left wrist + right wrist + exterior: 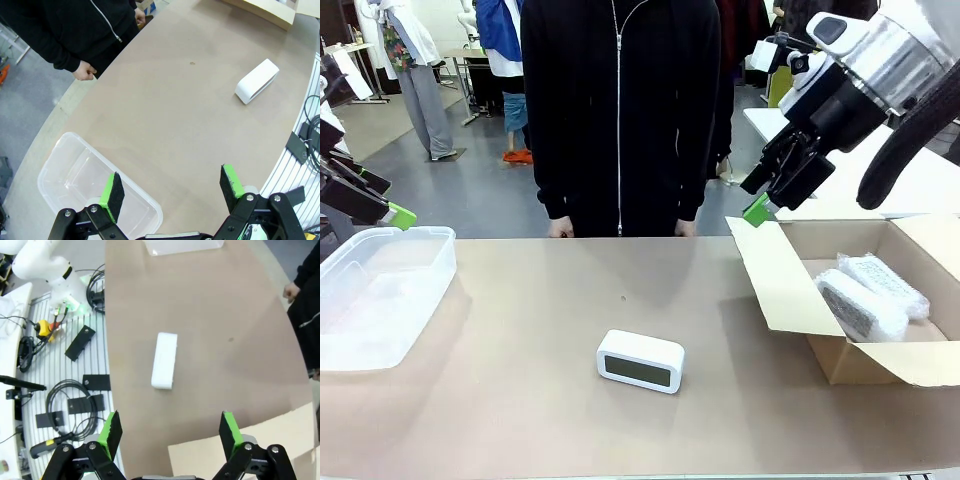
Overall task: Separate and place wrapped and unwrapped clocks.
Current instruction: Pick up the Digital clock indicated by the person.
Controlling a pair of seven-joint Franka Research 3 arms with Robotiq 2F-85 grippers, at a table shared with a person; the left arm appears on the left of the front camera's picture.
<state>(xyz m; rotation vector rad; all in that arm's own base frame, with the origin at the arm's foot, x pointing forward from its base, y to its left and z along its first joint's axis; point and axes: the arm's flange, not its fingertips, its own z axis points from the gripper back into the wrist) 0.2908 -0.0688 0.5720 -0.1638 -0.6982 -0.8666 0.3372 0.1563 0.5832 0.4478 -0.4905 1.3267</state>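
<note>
Bare white rounded-rectangular digital clock (pixel 640 360) lying unsorted at table centre, two white bubble-wrapped bundles (pixel 865 305) already inside brown cardboard box (pixel 770 280) at 3 o'clock, left gripper (pixel 171 192) and right gripper (pixel 170 432) wide open, empty.

"What sort of place is this?"

"A robotics lab. A white arm (pixel 880 60) reaches over a table (pixel 520 300), with cables (pixel 94 285) on a slotted metal base (pixel 55 355) beside it."

"Only one bench?"

"No. More people (pixel 415 80) stand farther off on an open grey floor (pixel 470 190)."
</note>
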